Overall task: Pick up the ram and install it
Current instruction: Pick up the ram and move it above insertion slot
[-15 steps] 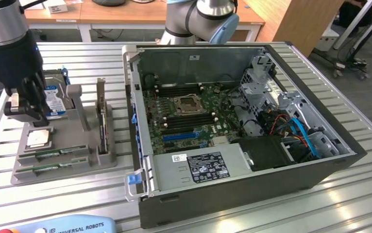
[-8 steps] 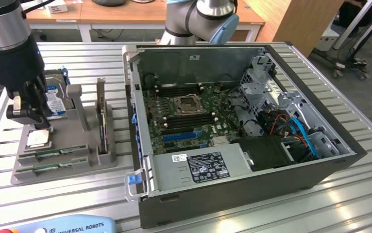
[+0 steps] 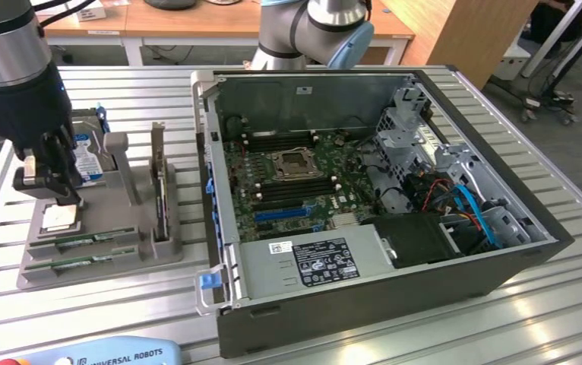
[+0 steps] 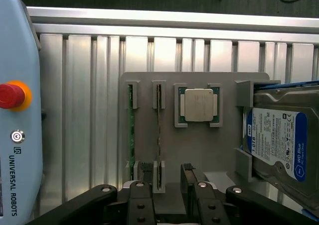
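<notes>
**Free room and obstructions around the hand above the parts holder.**
The hand (image 4: 166,169), fingers spread, hangs over the grey holder (image 4: 199,150) with the ram (image 4: 158,120) in the gap between its fingers. A second green stick (image 4: 131,130) stands just beside one finger and a seated processor (image 4: 198,104) lies near the other. An upright hard drive (image 4: 279,140) walls the holder's far side, close behind the hand (image 3: 56,194). A teach pendant (image 4: 17,110) bounds the bare slatted surface (image 4: 89,110) on the opposite side. Toward the exterior view's right, the holder's upright brackets (image 3: 157,182) and the open computer case (image 3: 372,289) rise.
</notes>
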{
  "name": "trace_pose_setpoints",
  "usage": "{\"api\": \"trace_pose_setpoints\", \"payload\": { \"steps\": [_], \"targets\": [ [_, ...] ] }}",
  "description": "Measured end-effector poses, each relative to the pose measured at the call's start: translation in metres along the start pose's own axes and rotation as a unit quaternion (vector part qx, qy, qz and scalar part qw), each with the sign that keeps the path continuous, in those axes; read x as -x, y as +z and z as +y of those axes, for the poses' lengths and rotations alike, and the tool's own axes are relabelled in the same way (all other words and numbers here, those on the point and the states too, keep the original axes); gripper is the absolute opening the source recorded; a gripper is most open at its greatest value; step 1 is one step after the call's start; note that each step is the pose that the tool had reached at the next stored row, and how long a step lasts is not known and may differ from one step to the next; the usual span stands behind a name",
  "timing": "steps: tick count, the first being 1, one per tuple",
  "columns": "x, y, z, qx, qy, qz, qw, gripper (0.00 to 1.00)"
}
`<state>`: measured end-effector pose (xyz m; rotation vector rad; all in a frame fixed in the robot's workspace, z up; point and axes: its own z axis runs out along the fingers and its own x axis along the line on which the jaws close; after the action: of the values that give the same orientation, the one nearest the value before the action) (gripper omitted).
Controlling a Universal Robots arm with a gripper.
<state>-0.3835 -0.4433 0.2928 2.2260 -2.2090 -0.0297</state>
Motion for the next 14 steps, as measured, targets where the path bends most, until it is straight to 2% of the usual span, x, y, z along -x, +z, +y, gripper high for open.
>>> {"api": "trace_pose_setpoints", "payload": {
  "steps": [14],
  "targets": [
    [-0.0001, 0.0044, -0.0001, 0.0, 0.0, 0.0, 1.0, 0.36]
  ]
}}
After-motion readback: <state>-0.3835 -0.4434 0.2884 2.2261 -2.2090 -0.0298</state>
